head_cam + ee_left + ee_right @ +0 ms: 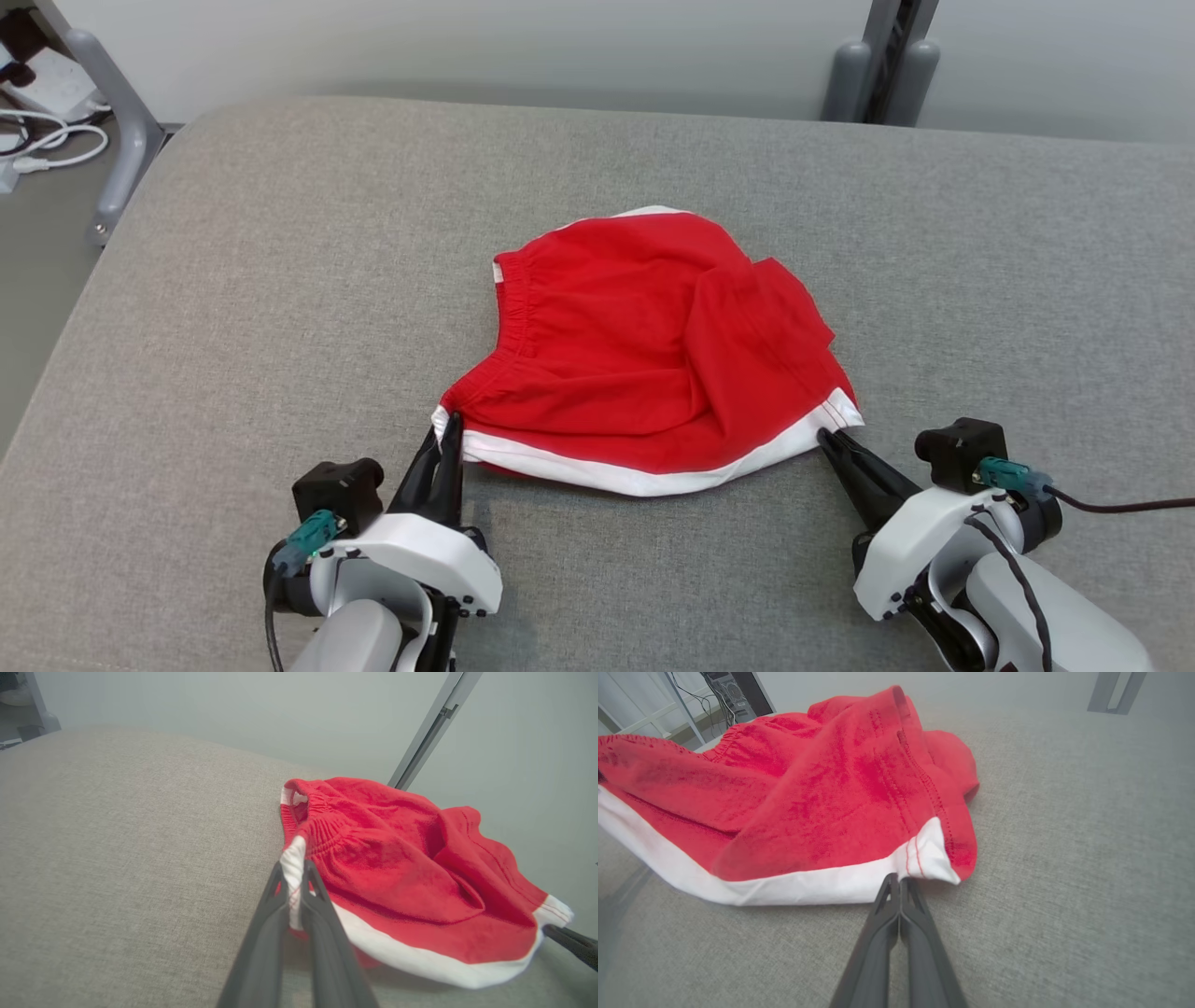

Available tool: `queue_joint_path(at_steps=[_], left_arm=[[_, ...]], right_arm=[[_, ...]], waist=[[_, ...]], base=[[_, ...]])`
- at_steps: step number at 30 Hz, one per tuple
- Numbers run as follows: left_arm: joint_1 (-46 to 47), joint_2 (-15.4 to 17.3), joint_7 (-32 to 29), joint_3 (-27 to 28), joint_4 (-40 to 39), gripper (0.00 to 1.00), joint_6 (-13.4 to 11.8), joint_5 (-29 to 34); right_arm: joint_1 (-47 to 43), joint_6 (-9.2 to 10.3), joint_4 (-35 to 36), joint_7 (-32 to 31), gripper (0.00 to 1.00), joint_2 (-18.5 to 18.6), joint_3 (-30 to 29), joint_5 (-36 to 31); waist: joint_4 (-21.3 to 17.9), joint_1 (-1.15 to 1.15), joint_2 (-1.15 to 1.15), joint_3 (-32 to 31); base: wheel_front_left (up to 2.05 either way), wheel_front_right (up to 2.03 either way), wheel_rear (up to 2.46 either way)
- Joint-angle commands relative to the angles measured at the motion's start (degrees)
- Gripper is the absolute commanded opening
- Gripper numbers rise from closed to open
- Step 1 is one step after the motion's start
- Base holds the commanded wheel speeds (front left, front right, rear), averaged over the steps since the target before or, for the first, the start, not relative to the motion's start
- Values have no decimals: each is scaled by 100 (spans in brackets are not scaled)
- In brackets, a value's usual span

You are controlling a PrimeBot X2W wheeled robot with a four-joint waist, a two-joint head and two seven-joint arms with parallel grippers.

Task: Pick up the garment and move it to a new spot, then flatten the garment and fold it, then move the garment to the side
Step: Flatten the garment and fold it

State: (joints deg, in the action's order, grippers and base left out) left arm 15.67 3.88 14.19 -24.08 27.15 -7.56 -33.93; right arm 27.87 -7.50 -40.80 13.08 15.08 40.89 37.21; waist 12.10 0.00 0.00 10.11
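The grey fabric tabletop [280, 280] has nothing on it near the cloth that blocks either arm. Beyond its far edge I see a pair of grey posts [882, 70] at 1 o'clock. At 10 o'clock a slanted grey leg [117, 131] stands beside white cables [47, 140] on the floor.

The garment [635, 355], red with a white hem and a gathered elastic band, lies rumpled at the tabletop's centre.

At 7 o'clock of it, my left gripper [450, 429] has its jaws clamped on the white hem corner, with cloth pinched between them. At 5 o'clock, my right gripper [826, 436] has its jaws together, tips touching the other hem corner. I cannot tell whether they catch any cloth.
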Motion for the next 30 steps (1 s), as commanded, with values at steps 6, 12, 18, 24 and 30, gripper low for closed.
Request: queue_joint_path(at_steps=[6,12,18,24,30], left_arm=[[-112,259,-221,153,-257,0,54,-219],[-208,457,-518,232,-849,0,61,-367],[-43,657,-969,286,-1645,0,16,-496],[339,737,-1469,373,-2449,0,-65,-666],[732,481,-1877,645,-3011,0,-268,-1185]], right_arm=[[-129,3,582,200,0,331,58,197],[-333,4,1454,218,0,478,-522,-45],[-632,3,2499,221,0,314,-1352,-459],[-761,3,3505,215,0,23,-2072,-856],[-696,3,4181,212,0,-221,-2722,-1184]], waist=[[-135,0,0,-257],[-282,0,0,-442],[-439,0,0,-517],[-591,0,0,-569],[-690,0,0,-600]], base=[[0,0,0],[0,0,0],[0,0,0],[0,0,0],[0,0,0]])
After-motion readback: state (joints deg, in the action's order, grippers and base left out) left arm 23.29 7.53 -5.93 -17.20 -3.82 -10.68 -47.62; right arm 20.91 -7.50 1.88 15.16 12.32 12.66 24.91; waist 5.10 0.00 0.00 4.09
